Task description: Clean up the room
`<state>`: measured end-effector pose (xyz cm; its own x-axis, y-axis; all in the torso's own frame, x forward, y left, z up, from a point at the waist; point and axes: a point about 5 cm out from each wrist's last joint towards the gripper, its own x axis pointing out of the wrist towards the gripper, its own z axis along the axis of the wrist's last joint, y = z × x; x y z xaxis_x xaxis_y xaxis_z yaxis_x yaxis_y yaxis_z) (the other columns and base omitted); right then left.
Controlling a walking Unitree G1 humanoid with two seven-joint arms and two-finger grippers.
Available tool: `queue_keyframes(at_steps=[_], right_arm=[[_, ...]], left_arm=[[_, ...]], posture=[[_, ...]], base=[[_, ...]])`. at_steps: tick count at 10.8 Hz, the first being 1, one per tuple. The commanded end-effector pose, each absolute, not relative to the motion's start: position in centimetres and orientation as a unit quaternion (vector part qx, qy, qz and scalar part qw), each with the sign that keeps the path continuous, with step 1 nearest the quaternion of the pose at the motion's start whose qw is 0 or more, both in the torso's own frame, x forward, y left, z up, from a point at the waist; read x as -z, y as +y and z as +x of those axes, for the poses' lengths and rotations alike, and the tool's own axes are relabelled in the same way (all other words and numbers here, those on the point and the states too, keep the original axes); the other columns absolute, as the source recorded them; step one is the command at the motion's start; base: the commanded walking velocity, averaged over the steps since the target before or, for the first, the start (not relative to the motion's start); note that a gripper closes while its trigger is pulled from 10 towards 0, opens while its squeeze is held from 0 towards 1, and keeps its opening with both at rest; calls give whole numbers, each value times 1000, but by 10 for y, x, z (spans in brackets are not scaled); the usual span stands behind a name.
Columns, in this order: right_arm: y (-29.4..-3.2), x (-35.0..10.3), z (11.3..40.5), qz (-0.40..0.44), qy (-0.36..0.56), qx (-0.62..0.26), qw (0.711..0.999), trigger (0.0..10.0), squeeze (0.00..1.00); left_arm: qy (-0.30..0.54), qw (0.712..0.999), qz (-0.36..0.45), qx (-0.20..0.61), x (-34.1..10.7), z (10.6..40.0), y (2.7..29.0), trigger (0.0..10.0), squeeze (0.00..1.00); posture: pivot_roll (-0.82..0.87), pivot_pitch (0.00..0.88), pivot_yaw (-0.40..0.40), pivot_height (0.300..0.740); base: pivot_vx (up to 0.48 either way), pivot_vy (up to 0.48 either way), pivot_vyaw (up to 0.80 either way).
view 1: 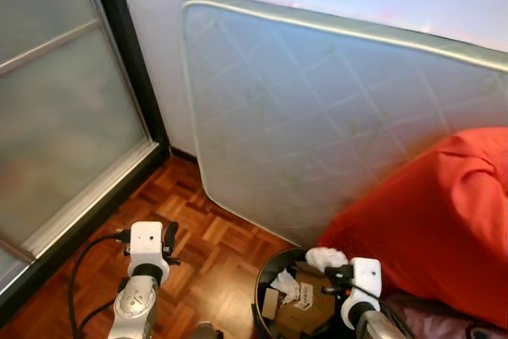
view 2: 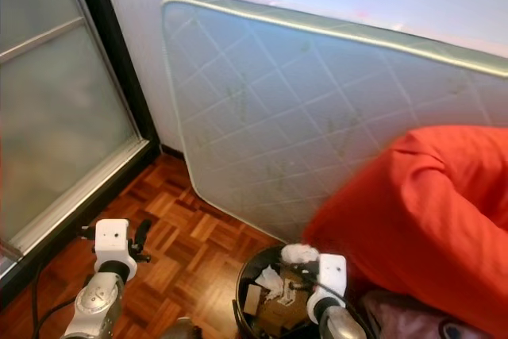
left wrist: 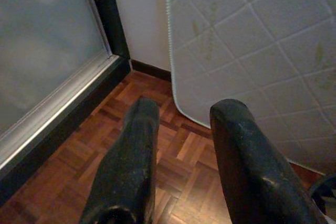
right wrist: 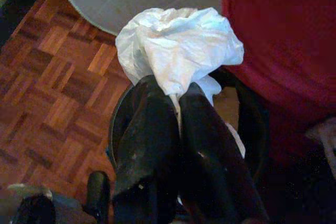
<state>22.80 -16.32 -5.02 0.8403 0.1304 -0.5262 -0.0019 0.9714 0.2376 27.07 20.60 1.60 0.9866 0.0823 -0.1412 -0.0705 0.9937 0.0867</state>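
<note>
A crumpled white tissue (right wrist: 178,45) is pinched between the black fingers of my right gripper (right wrist: 176,95), which is shut on it. It hangs just above the far rim of a black trash bin (view 1: 266,271); the wad (view 1: 325,257) shows at the bin's right side. Cardboard and paper scraps (view 1: 295,301) lie inside the bin. My left gripper (left wrist: 181,121) is open and holds nothing, raised over the parquet floor to the left of the bin.
A quilted white mattress (view 1: 333,125) leans against the wall behind the bin. A red beanbag (view 1: 444,228) bulges at the right, touching the bin. A frosted sliding door (view 1: 63,109) with a dark frame runs along the left. Parquet floor (view 1: 206,244) lies between.
</note>
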Motion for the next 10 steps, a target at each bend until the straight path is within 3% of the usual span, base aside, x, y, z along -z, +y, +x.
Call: queue_keyframes(at_steps=[1, 3, 5, 10], right_arm=[[-165, 47, 232, 116, 270, -26, 955, 10000, 0], [-163, 45, 236, 112, 271, -26, 956, 10000, 0], [-163, 45, 236, 110, 272, -26, 956, 10000, 0], [-156, 37, 251, 118, 262, -25, 957, 10000, 0]], left_arm=[[72, 996, 42, -33, -18, 273, 205, 10000, 0], [72, 996, 41, -31, -18, 274, 204, 10000, 0], [71, 996, 41, -30, -19, 275, 203, 10000, 0], [57, 997, 38, -20, -26, 281, 197, 10000, 0]], posture=[[187, 78, -28, 667], [184, 78, -27, 667], [187, 80, -27, 627], [182, 118, -24, 627]], base=[[0, 0, 0], [0, 0, 0], [0, 0, 0], [0, 0, 0]])
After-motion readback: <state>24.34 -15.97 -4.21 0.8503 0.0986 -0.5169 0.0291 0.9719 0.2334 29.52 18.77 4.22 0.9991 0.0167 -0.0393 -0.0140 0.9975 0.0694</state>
